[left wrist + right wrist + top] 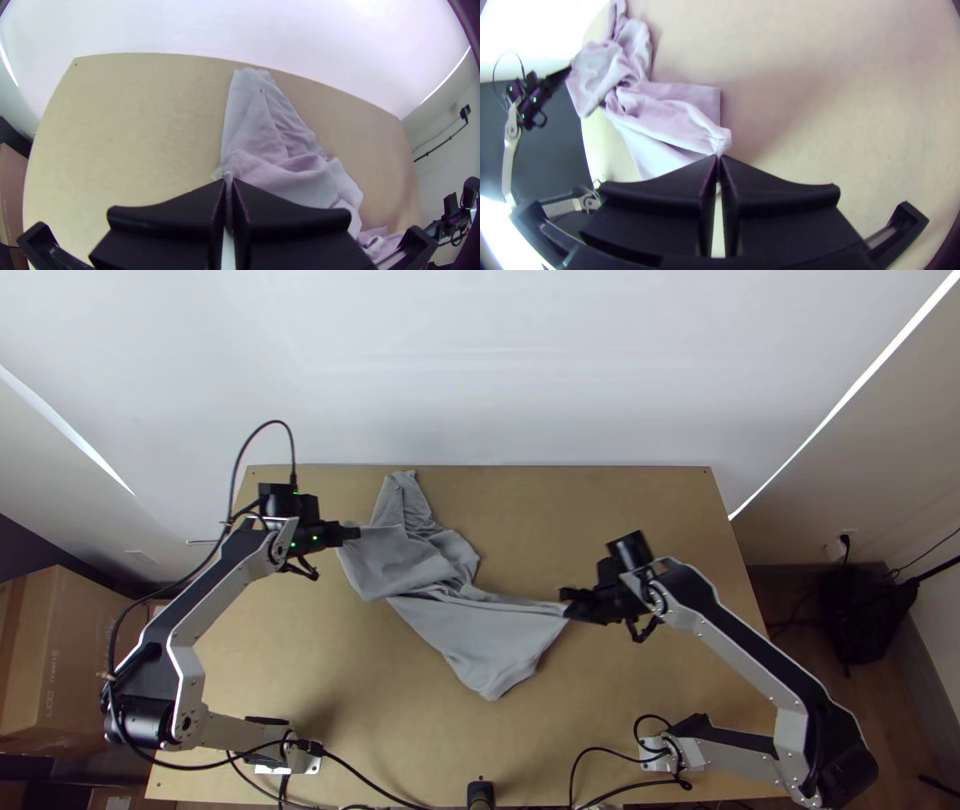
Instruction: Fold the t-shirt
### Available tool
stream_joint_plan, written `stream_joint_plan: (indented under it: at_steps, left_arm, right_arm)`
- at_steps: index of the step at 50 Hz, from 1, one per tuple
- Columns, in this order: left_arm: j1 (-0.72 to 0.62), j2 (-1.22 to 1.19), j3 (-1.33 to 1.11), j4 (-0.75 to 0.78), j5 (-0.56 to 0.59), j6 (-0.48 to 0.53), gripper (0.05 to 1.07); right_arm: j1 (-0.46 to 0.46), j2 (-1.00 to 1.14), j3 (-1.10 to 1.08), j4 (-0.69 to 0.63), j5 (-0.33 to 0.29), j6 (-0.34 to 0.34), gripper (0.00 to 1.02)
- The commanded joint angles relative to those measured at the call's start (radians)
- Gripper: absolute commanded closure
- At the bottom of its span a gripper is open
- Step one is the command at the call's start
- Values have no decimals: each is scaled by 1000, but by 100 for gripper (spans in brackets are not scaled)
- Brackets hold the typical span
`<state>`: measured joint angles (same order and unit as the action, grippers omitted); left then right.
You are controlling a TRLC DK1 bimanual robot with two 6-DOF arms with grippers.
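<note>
My left gripper [350, 533] is at the left edge of the grey t-shirt [480, 635], shut on its cloth. The right gripper [568, 605] holds the shirt's right end, from which the cloth runs taut back toward the middle. The shirt lies bunched and creased, with one narrow part pointing to the far edge and a smoother flap toward the near edge. In the left wrist view, cloth of the t-shirt [280, 165] passes between the fingertips of the left gripper [229, 181]. In the right wrist view, a pinched corner of the t-shirt [680, 122] meets the right gripper [718, 157].
Bare wooden table [640, 720] surrounds the shirt. Black cables [385, 788] run along the near edge by both arm bases, and a small dark device [481, 794] stands at the middle of that edge. A cardboard box [65, 660] is beyond the table's left side.
</note>
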<state>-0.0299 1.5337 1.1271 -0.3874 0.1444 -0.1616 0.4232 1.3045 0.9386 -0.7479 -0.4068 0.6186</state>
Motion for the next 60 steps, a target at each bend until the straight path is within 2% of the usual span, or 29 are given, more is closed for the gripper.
stream_joint_plan:
  at_steps: [1, 6, 10, 16, 25, 34, 41, 51, 56, 60]
  left_arm:
    - [19, -78, 17, -21, -16, -23, 105]
    - [18, -159, 22, -21, -34, -21, 105]
    - [2, -245, 42, -13, -55, -35, 105]
    - [-2, -346, 114, -7, -66, -76, 105]
    - [-5, -432, 257, -1, -118, -99, 105]
    - [1, -452, 390, 19, -190, -96, 105]
    - [15, -471, 456, 24, -204, -96, 105]
    - [39, -555, 523, 35, -215, -98, 105]
    - [44, -619, 540, 30, -215, -95, 105]
    - [44, -681, 548, 21, -215, -87, 105]
  right_arm:
    - [-100, -80, -31, 35, 14, -17, 100]
    - [-152, -139, -14, 56, 33, -88, 100]
    - [-175, -209, -11, 153, 59, -143, 100]
    - [-182, -284, 48, 239, 145, -221, 100]
    - [-218, -280, 261, 321, 229, -276, 100]
    - [-245, -223, 477, 418, 281, -370, 100]
    - [-293, -189, 632, 479, 295, -379, 100]
    - [-302, -238, 809, 510, 336, -369, 100]
    - [-284, -327, 818, 515, 333, -367, 100]
    - [-231, -419, 804, 501, 332, -367, 100]
